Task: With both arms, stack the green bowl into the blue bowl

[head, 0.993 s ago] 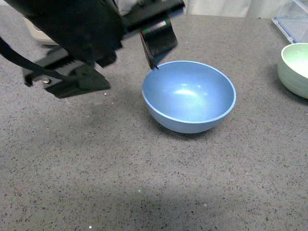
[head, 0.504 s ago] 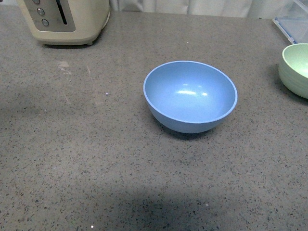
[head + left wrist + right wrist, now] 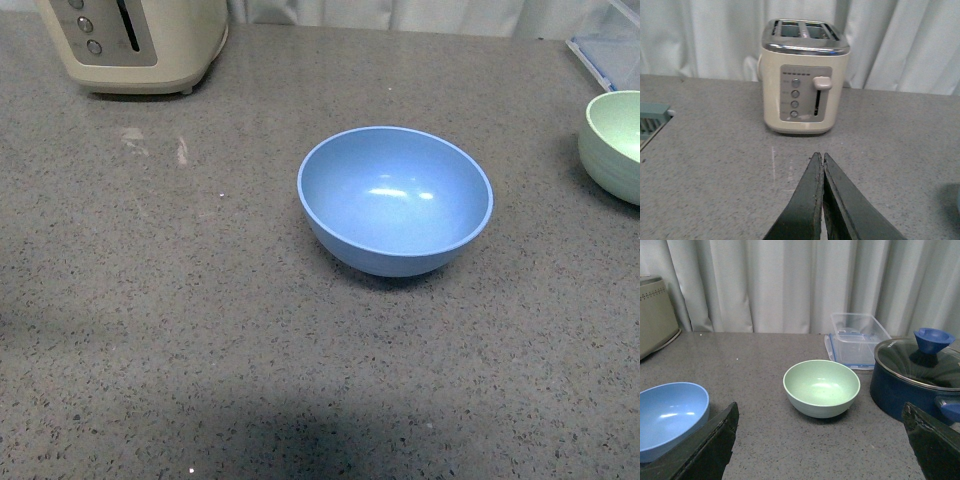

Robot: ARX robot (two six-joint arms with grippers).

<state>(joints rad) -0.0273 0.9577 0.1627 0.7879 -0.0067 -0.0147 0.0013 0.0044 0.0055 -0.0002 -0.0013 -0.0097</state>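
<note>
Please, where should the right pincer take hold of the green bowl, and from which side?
Take the green bowl by its rim, one finger inside and one outside the wall, coming down from above. It stands upright and open, and its rounded, sloping wall would likely slip from a side squeeze.

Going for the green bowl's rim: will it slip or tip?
The green bowl looks rigid and probably light, given its thin rim. Its matte finish should grip reasonably. The narrow rounded base may let it rock or skid on the counter if nudged off-centre.
</note>
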